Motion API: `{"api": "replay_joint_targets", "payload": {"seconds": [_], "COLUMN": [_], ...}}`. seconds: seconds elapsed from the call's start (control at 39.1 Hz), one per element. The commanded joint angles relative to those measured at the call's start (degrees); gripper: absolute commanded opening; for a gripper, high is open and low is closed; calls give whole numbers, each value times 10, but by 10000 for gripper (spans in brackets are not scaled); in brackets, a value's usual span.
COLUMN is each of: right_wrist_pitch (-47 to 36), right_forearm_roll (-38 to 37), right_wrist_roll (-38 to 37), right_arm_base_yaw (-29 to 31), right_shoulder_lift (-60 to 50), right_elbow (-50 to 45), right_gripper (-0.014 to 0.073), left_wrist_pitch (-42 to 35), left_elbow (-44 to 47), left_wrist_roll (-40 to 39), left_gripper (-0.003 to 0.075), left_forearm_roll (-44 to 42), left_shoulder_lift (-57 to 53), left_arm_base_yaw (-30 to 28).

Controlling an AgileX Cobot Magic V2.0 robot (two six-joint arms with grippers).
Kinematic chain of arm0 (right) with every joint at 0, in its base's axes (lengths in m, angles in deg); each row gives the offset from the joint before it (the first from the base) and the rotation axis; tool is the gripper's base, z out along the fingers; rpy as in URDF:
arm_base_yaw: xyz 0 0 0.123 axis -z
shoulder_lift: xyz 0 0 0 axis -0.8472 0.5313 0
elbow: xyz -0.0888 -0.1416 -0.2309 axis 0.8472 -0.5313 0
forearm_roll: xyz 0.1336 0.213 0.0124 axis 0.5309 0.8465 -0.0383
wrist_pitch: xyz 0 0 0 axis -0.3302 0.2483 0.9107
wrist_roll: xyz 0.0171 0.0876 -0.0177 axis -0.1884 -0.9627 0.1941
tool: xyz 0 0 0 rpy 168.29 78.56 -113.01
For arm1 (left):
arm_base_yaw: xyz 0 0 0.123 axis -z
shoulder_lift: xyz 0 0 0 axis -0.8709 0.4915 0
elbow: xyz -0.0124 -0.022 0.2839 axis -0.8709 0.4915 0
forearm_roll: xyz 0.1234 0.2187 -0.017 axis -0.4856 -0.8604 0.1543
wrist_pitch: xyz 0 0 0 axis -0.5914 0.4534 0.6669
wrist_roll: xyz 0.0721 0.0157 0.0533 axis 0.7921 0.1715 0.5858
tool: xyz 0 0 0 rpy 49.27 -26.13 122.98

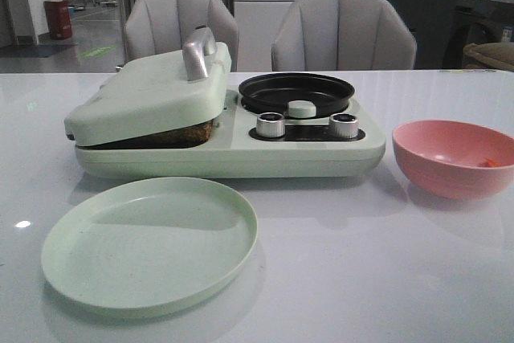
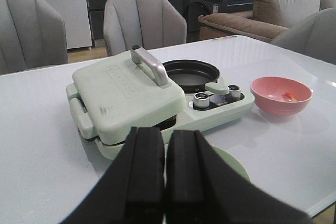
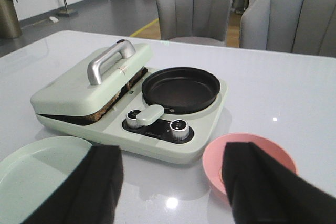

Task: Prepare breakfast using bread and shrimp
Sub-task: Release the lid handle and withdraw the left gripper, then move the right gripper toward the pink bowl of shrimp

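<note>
item: pale green breakfast maker, centre of the front view, on a white table. its sandwich press lid with silver handle sits on the left half, tilted and resting slightly ajar over the bread, of which only a dark brown toasted edge shows in the gap; the same edge appears at left centre of the right wrist view. right half of the appliance: round black pan, bare inside, with two silver knobs and a small green lever in front. item: pale green plate, lower left of the front view, just before the appliance, nothing on it. item: pink bowl, right of the front view, beside the appliance and apart from it; the shrimp lies inside at its right wall as a small orange-red piece, also seen in the bowl at right of the left wrist view. item: left gripper, bottom centre of its wrist view, black fingers pressed together, holding nothing. item: right gripper, bottom of its wrist view, fingers spread wide, one over the plate rim and one over the bowl, holding nothing. grey chairs stand behind the table.
</note>
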Motion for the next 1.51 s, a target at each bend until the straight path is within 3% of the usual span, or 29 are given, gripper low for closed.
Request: {"api": "replay_joint_targets", "payload": {"seconds": [0.0, 0.28, 0.79, 1.0, 1.23, 1.48], "right_wrist_pitch": [-14, 82, 134, 160, 184, 184], "right_forearm_roll": [-2, 3, 29, 84, 229, 237], "right_wrist_roll": [0, -55, -36, 44, 207, 263], "right_arm_base_yaw": [2, 26, 215, 261, 308, 307], "right_shoulder_lift": [58, 220, 459, 564, 680, 774], "right_elbow": [56, 157, 271, 340, 416, 469], "right_gripper": [507, 507, 507, 507, 507, 507], "left_wrist_pitch": [-40, -40, -40, -40, -40, -40], "left_elbow": [-13, -13, -13, -13, -13, -13], "left_wrist_roll": [-7, -7, -7, -7, -7, -7], "left_gripper": [112, 112, 112, 112, 112, 112], "left_forearm_roll": [13, 13, 13, 13, 13, 13], "left_shoulder_lift": [-9, -9, -9, -9, -9, -9], "left_arm_base_yaw": [4, 4, 4, 4, 4, 4]}}
